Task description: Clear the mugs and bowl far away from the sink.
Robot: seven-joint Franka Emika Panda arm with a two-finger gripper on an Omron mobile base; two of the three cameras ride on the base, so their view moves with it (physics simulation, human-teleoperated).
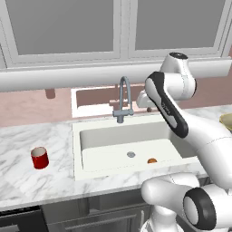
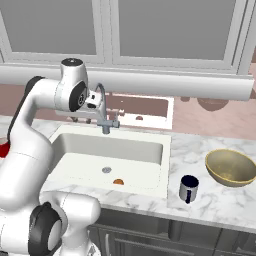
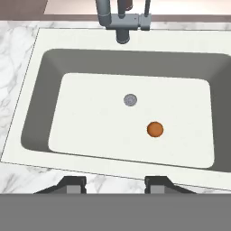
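Note:
The glossy red mug (image 1: 40,158) stands upright on the marble counter left of the sink (image 1: 90,136). On the counter right of the sink (image 2: 165,165) a small mug (image 2: 189,188) that looks silver-grey and dark navy stands upright. The wide tan-yellow bowl (image 2: 231,166) rests just behind it to the right. My gripper (image 3: 116,185) hangs high over the basin's front rim, open, with nothing between its fingertips (image 3: 74,184). The hand view looks straight down into the sink (image 3: 54,67).
A small orange thing (image 3: 155,129) lies on the basin floor near the round grey drain (image 3: 130,99). The grey gooseneck faucet (image 1: 123,99) rises behind the basin, close to my hand. Windows and a ledge run along the back wall.

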